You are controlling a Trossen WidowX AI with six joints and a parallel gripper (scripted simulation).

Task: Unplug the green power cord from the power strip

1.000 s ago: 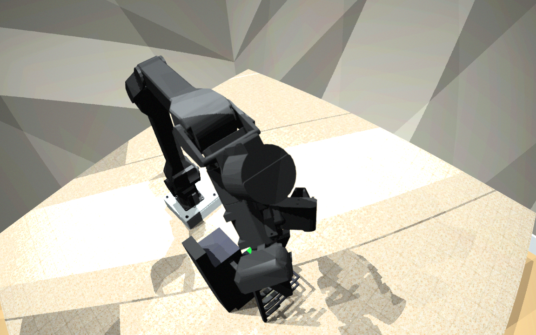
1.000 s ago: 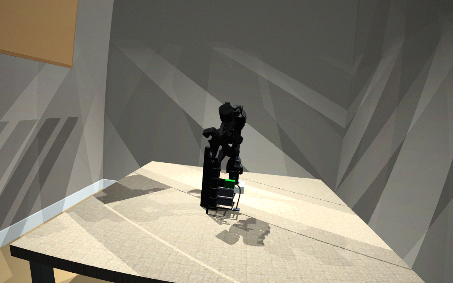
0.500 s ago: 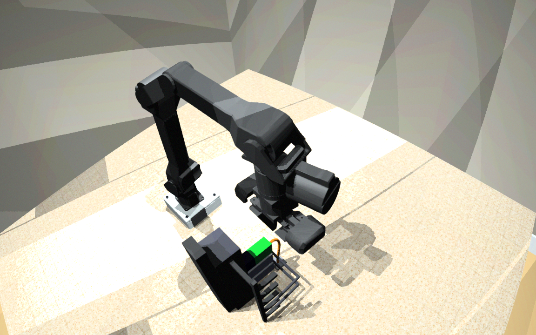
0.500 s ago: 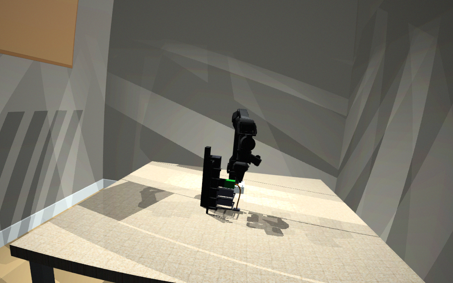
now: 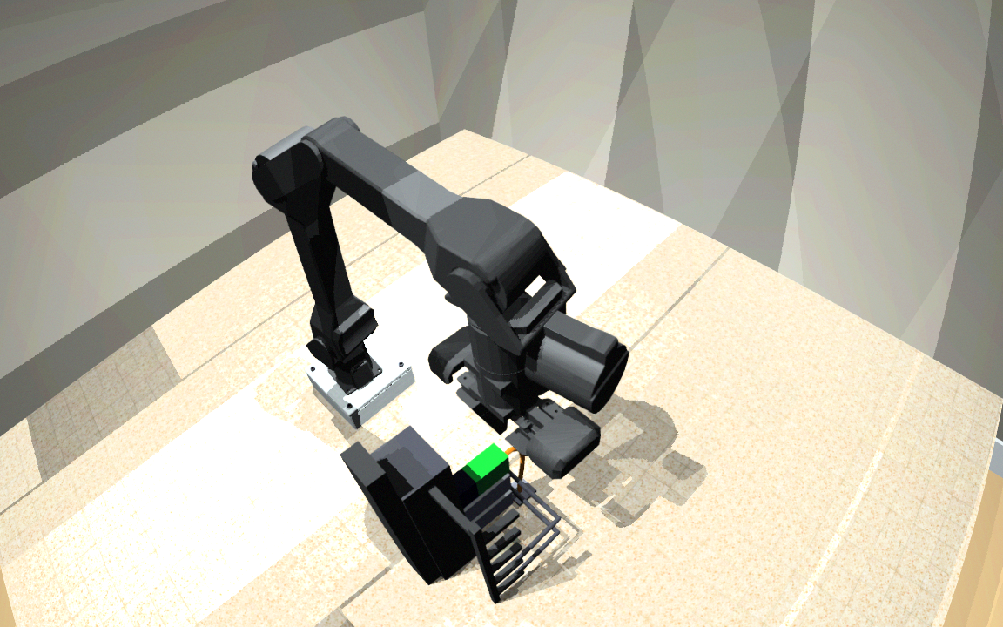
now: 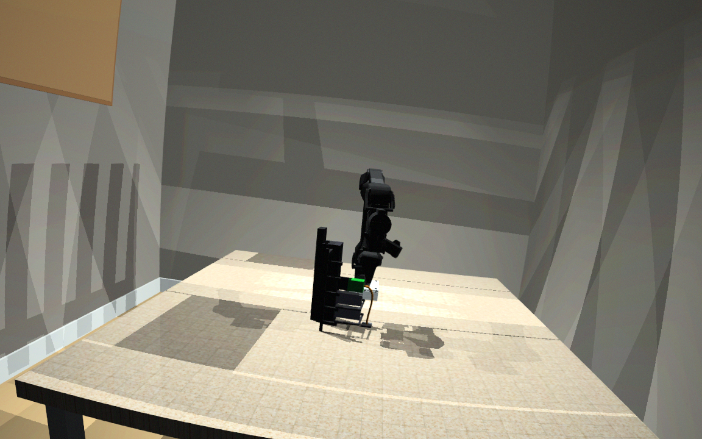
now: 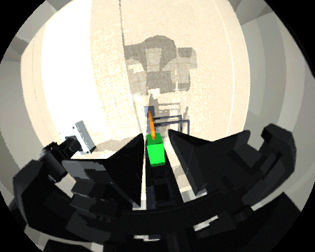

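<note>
The green plug [image 5: 487, 466] [image 6: 356, 285] [image 7: 155, 154] sits at the upright black power strip [image 5: 412, 515] [image 6: 318, 278], its dark inner end against the strip's face. Its orange cord [image 5: 522, 468] [image 6: 372, 305] [image 7: 151, 124] bends down from the outer end. My gripper [image 5: 508, 433] [image 7: 156, 134] is partly open and points down above the plug. In the wrist view the plug shows in the gap between the fingers, with space on both sides; neither finger is seen touching it. The fingertips are partly hidden in the top view, and their height above the plug is hard to tell.
Grey plugs [image 6: 349, 298] sit below the green one. A frame of thin dark bars [image 5: 540, 510] [image 7: 188, 127] juts out beside them. The arm's white base [image 5: 387, 389] [image 7: 83, 136] stands behind the strip on the table [image 5: 801, 436] [image 6: 451, 376].
</note>
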